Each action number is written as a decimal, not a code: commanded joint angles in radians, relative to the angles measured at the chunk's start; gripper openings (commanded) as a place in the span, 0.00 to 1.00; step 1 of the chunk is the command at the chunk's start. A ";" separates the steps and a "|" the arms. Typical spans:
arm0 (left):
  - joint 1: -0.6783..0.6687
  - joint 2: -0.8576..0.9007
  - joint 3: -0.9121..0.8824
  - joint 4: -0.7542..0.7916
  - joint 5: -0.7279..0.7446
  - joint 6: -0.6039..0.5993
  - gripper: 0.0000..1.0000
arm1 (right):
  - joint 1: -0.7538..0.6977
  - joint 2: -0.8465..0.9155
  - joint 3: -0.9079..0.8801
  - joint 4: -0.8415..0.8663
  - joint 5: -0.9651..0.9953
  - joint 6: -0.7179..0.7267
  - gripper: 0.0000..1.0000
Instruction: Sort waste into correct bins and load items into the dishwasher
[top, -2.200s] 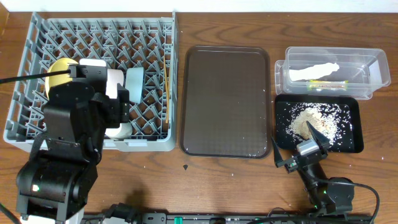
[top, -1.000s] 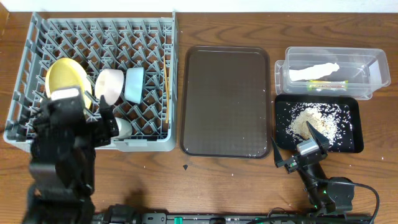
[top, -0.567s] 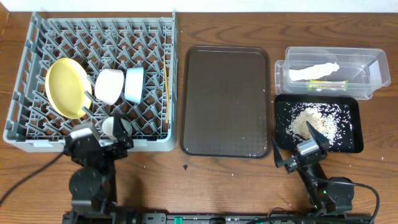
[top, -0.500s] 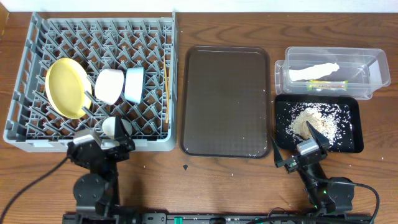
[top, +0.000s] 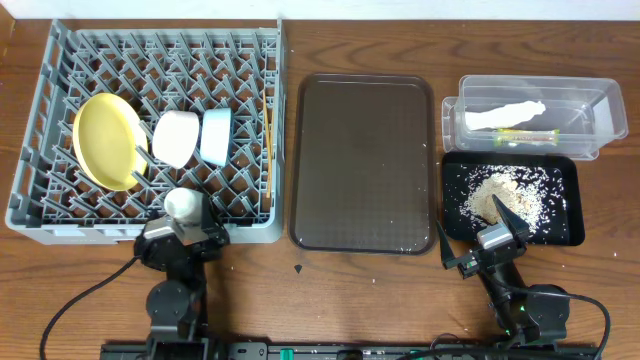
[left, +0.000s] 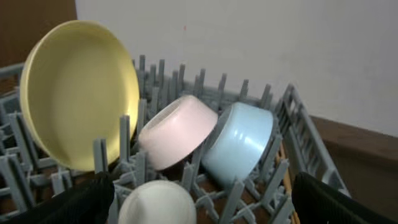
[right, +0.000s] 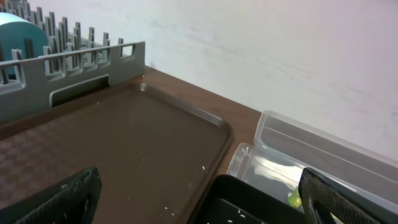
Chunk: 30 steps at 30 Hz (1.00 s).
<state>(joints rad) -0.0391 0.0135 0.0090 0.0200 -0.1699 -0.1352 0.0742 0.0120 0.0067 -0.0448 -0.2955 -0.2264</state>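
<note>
The grey dish rack (top: 60, 215) holds the yellow plate (top: 105, 140), white bowl (top: 178, 137), light-blue bowl (top: 215, 135), small white cup (top: 183, 205) and chopsticks (top: 268, 150). My left gripper (top: 187, 234) is open and empty at the rack's front edge, just in front of the cup. The left wrist view shows the plate (left: 74, 93), white bowl (left: 177, 130), blue bowl (left: 239, 143) and cup (left: 158, 202) between open fingers (left: 200, 185). The clear tub (top: 590, 110) holds the white wrapper (top: 505, 113) and yellow-green packet (top: 530, 133). The black tray (top: 570, 200) holds crumbs (top: 500, 195). My right gripper (top: 473, 228) is open and empty at its front-left corner.
The dark-brown serving tray (top: 362, 160) lies between rack and bins, with a few crumbs on it. The right wrist view shows it (right: 124, 143), the rack's side (right: 62, 68), the clear tub (right: 323, 155) and black tray (right: 249, 199) between open fingers (right: 199, 190).
My left arm has pulled back from over the rack and dropped to the rack's front edge, uncovering the plate and cup. The right arm has not moved.
</note>
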 joint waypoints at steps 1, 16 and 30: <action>0.007 -0.012 -0.005 -0.019 0.009 -0.009 0.91 | -0.010 -0.003 -0.001 -0.004 0.003 0.012 0.99; 0.007 -0.003 -0.005 -0.079 0.009 -0.009 0.92 | -0.010 -0.003 -0.001 -0.004 0.003 0.012 0.99; 0.007 -0.002 -0.005 -0.079 0.009 -0.009 0.91 | -0.010 -0.003 -0.001 -0.004 0.003 0.012 0.99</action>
<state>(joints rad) -0.0391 0.0113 0.0216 -0.0166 -0.1555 -0.1352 0.0742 0.0120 0.0067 -0.0444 -0.2951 -0.2264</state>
